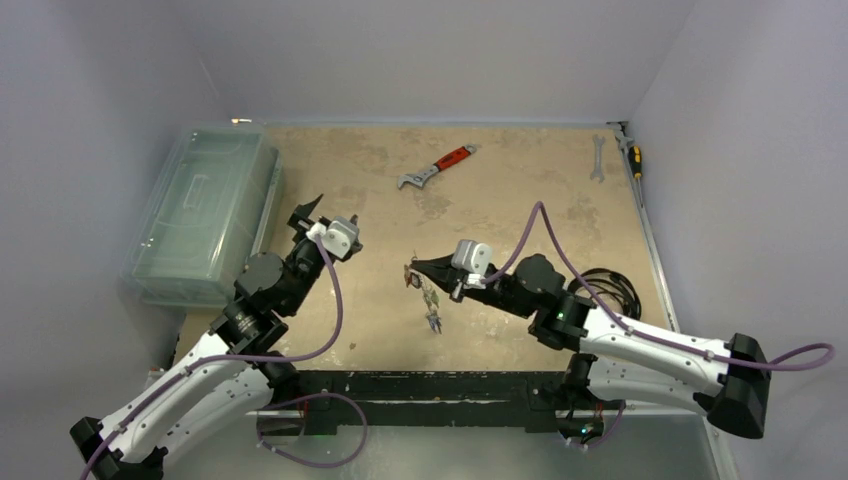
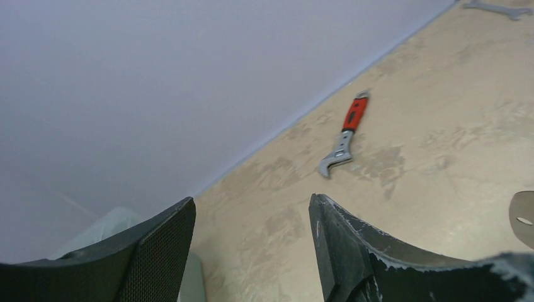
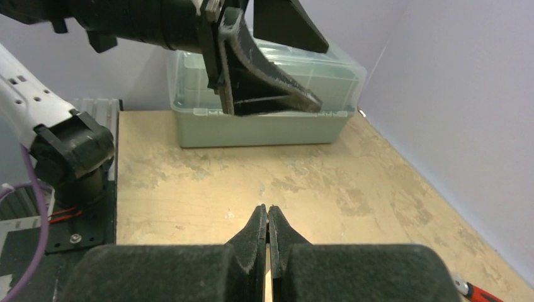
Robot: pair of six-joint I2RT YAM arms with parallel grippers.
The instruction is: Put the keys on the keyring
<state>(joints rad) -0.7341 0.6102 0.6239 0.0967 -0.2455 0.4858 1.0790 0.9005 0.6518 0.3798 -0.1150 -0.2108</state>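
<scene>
A short string of keys (image 1: 431, 303) with red, green and blue tags hangs down from the tip of my right gripper (image 1: 415, 266) at the table's middle. That gripper is shut. The keyring itself is too small to make out there, and the right wrist view shows only pressed-together fingertips (image 3: 257, 221). My left gripper (image 1: 310, 212) is raised to the left of the keys, apart from them, open and holding nothing; its fingers (image 2: 160, 248) stand wide. A flat silvery piece (image 2: 522, 217) with a small hole shows at the right edge of the left wrist view.
A clear plastic box (image 1: 205, 210) stands along the left edge. A red-handled wrench (image 1: 437, 167) lies at the back centre. A silver spanner (image 1: 597, 158) and a screwdriver (image 1: 634, 158) lie at the back right. A black cable (image 1: 612, 285) is coiled by the right arm.
</scene>
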